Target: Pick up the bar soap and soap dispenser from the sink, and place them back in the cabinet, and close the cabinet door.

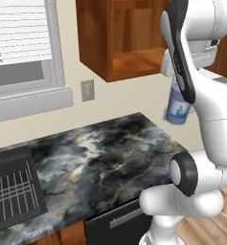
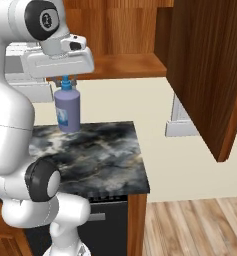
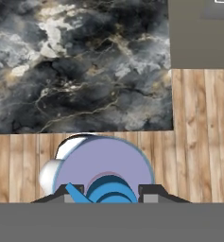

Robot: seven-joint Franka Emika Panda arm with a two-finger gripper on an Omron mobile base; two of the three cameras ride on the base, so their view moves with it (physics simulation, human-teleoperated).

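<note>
Soap dispenser (image 2: 67, 111): hanging upright from the claw (image 2: 66, 80), which is clamping its pump top; marble bench (image 2: 100, 150) below, cabinet (image 2: 125, 65) shelf seemingly at two o'clock.

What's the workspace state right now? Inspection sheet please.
Surface: dark marble counter, bare where it shows; sink with wire rack at its left end.
Job's things: dispenser hangs upright in the air above the counter, below the shelf level; cabinet open, shelf bare where visible; door swung open. Bar soap: nothing seen.
Clutter: nothing seen.
Gripper: gripper shut on the dispenser at its pump top, pointing down.
Cables: nothing seen.
Surroundings: window with blinds, wall outlet, wood floor.
</note>
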